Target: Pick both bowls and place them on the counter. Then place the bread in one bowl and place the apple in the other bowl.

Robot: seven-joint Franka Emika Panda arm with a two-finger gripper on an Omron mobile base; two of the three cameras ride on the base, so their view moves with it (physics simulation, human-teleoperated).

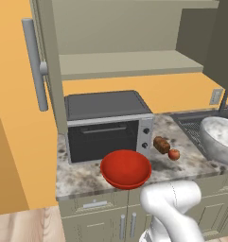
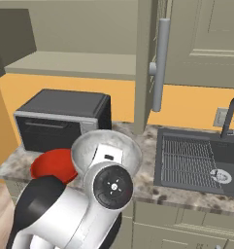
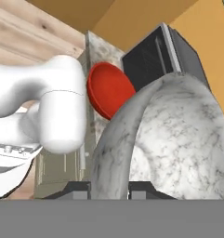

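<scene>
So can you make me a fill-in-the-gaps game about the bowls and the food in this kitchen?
1. The fingers are pinching the rim of the ____ bowl.
2. The red bowl sits on the counter in front of the ____.
3. The bread lies right beside the ____.
4. The metal rack lies in the ____.

Missing words: marbled; toaster oven; apple; sink
</scene>
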